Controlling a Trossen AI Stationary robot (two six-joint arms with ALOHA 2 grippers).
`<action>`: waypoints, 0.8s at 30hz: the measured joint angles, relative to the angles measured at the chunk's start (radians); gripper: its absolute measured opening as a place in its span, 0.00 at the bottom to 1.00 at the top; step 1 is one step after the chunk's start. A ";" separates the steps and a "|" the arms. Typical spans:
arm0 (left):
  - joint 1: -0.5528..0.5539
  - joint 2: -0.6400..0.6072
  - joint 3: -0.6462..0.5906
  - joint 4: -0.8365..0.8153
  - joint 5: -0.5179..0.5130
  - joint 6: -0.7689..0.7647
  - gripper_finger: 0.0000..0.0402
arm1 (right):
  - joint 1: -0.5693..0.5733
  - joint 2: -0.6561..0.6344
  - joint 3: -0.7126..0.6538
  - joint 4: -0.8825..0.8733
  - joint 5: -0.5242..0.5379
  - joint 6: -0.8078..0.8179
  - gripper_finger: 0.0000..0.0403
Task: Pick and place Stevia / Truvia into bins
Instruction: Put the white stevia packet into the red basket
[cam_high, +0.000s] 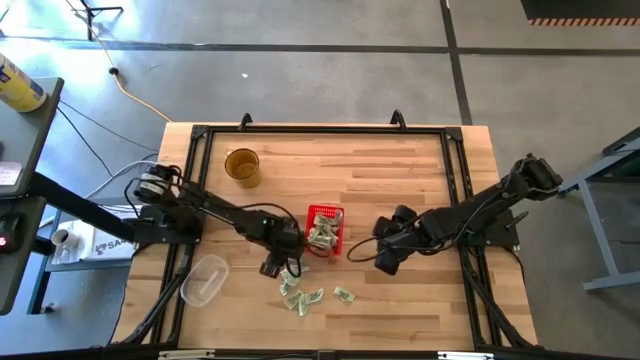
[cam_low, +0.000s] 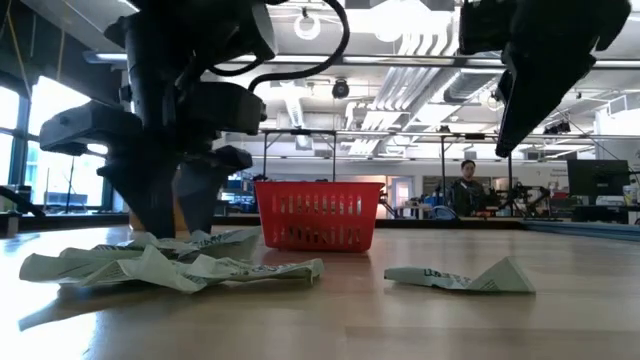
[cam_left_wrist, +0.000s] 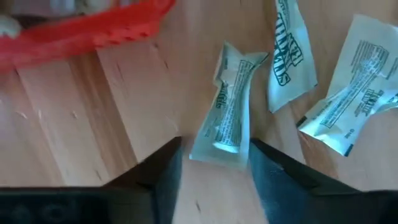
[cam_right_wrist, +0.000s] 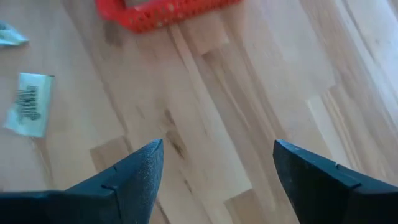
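- Reaching down over the loose sachets (cam_high: 303, 296) near the tabletop's front edge, the left gripper (cam_left_wrist: 214, 163) straddles one sachet (cam_left_wrist: 226, 107), fingers partly apart, one on each side, not yet closed on it.
- That packet lies flat on the wood just beside the red basket (cam_high: 325, 229), which sits mid-table and already holds several.
- The right gripper (cam_right_wrist: 217, 168) hovers past the basket's far side, fingers spread wide and empty.
- Judged step: the pick. Next comes a pinch on the thin paper, a lift, then a short carry over the basket rim.
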 joint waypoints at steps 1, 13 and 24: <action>0.007 0.001 0.000 0.001 0.000 0.015 0.49 | -0.007 0.000 0.000 -0.002 -0.001 0.000 0.73; 0.084 -0.021 0.205 -0.357 -0.059 0.090 0.09 | -0.027 0.000 0.003 -0.036 -0.002 -0.023 0.73; 0.126 0.016 0.394 -0.050 -0.223 0.163 0.23 | -0.011 0.000 0.003 -0.010 -0.010 -0.086 0.73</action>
